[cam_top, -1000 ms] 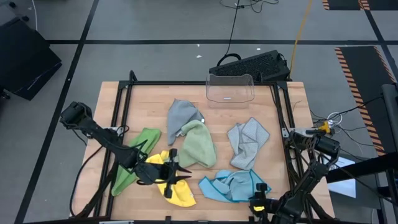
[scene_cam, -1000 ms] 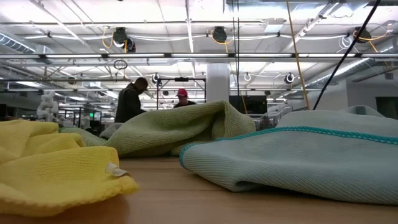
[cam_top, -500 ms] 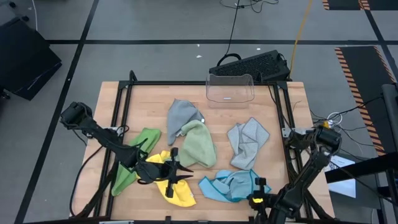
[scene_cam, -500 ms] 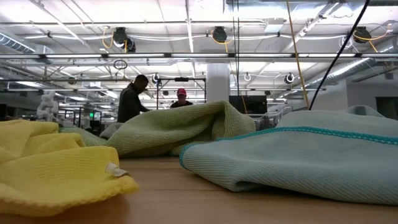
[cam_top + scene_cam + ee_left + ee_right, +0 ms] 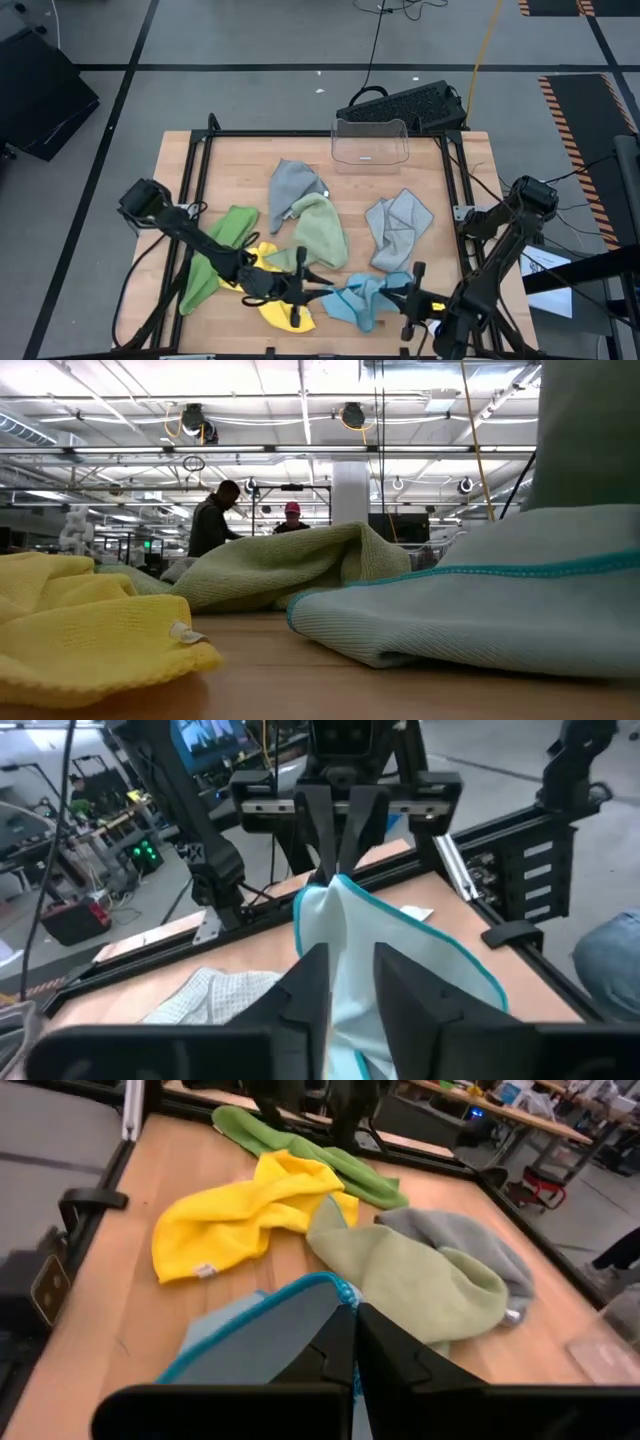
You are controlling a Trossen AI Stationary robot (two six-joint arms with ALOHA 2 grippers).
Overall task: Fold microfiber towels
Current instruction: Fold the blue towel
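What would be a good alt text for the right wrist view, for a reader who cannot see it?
The right pincer is shut on the teal-trimmed edge of the light blue towel above a wooden table. Beyond lie a crumpled yellow towel, a sage green towel, a grey towel and a bright green towel.

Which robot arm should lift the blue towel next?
Probably the right: its end effector is already shut on the blue towel's edge, while the left end effector is open short of the cloth, not visibly pinching it.

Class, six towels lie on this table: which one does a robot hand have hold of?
The light blue towel, nearest the table's front edge. The right hand is shut on its teal-trimmed edge, the left hand has not reached it; the others lie untouched.
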